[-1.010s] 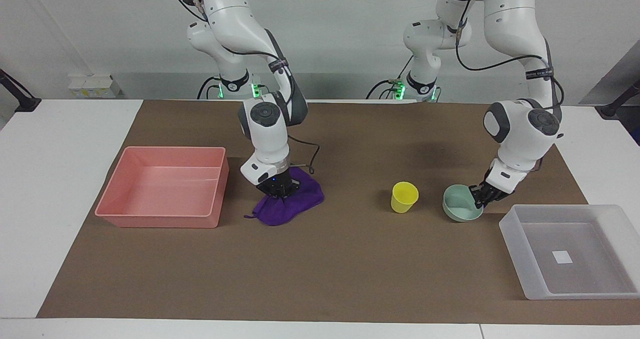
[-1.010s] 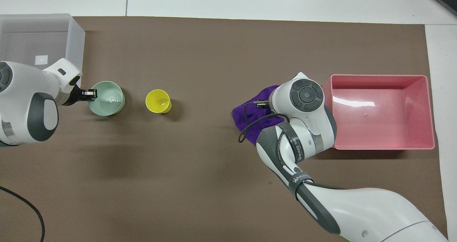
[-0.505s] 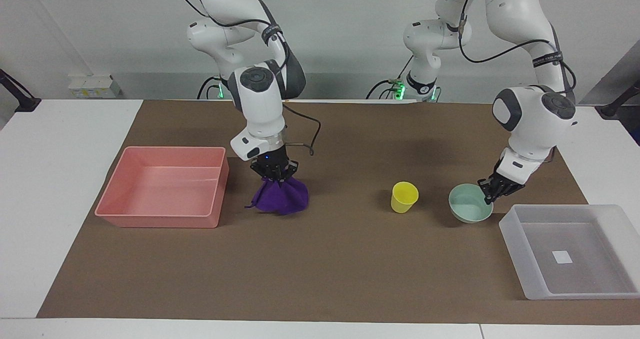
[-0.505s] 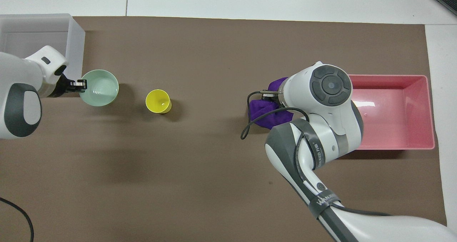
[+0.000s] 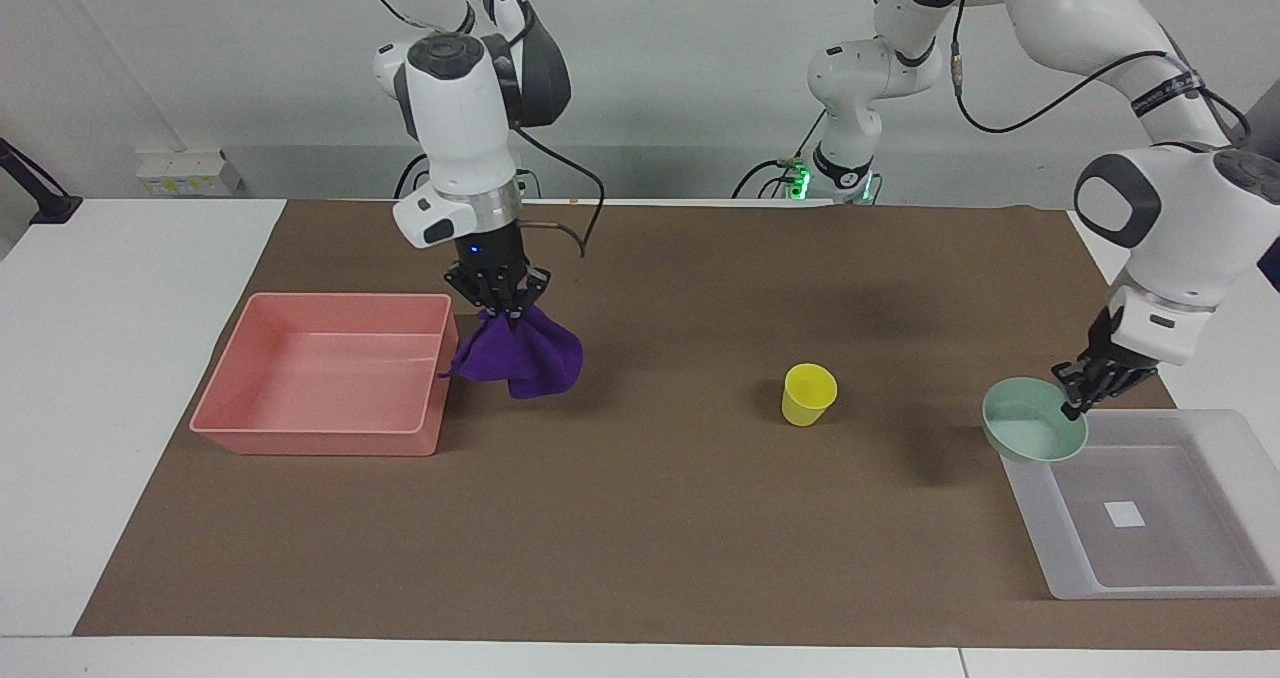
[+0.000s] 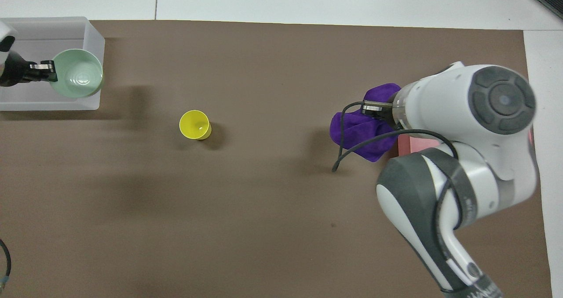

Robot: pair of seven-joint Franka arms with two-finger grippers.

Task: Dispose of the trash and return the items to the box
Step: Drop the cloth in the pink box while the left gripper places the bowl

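Note:
My right gripper is shut on the top of the deep-purple cloth, which hangs in the air beside the pink tray's wall; the cloth also shows in the overhead view under the right gripper. My left gripper is shut on the rim of the pale green bowl and holds it tilted over the edge of the translucent box. In the overhead view the bowl sits over the box, held by the left gripper. The yellow cup stands upright on the mat, also seen from above.
The pink tray stands toward the right arm's end of the table; in the overhead view the right arm hides nearly all of it. A brown mat covers the table's middle. A cable loops from the right wrist.
The right gripper has lifted the cloth off the mat and carried it toward the pink tray. The left gripper has lifted the bowl and carried it over the box's edge.

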